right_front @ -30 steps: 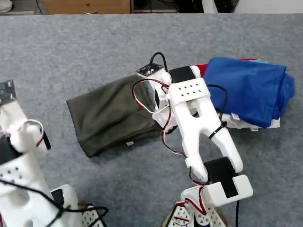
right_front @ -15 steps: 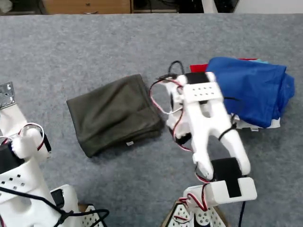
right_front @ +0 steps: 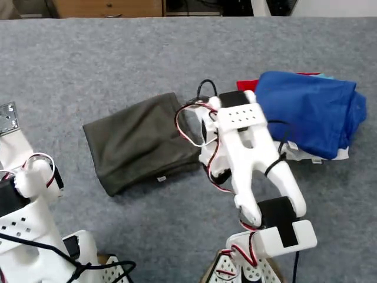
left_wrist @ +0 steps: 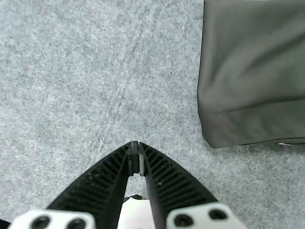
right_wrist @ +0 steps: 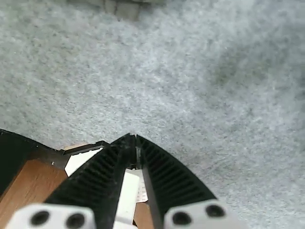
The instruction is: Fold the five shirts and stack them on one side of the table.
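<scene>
High view: olive shirt [right_front: 141,144] folded square, near blue-topped stack [right_front: 306,112]; left fingers [left_wrist: 109,176] and right fingers [right_wrist: 105,171] clenched empty.

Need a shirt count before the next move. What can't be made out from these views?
High view: how many shirts lie under the blue shirt, which covers them; a red edge and a white edge peek out.
High view: the dark shirt's edge nearest the blue shirt, hidden by the right arm.
Left wrist view: the dark shirt's far part, cut off by the frame edge.

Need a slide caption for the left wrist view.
Shut left end effector over grey felt tabletop, folded dark olive shirt lying nearby, untouched.
</scene>
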Controlling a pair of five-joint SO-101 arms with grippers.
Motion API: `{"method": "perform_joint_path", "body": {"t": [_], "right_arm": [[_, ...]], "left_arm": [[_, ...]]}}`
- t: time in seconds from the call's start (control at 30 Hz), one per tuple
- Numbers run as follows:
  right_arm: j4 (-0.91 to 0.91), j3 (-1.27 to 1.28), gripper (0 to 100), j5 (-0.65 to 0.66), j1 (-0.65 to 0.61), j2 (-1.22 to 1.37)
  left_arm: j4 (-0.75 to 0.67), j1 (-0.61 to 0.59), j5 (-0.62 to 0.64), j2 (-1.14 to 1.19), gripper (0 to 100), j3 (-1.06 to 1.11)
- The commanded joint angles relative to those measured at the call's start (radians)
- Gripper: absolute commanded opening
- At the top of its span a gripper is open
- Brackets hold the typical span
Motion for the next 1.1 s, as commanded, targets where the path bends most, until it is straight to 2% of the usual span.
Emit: {"method": "perform_joint_path", "body": {"t": [0.0,0.23,1.07], "right_arm": [[0.006,-0.002,0.5,0.008,-0.036,-0.041],[0.011,-0.001,0.4,0.0,-0.041,-0.038],[0.055,0.002,0.3,-0.002,-0.041,-0.042]], "left_arm": [[-0.009,0.0,-0.005,-0.002,2,0.012],[-0.011,-0.002,-0.005,-0.008,2,0.094],[-0.009,-0.008,0.0,-0.01,2,0.094]]}}
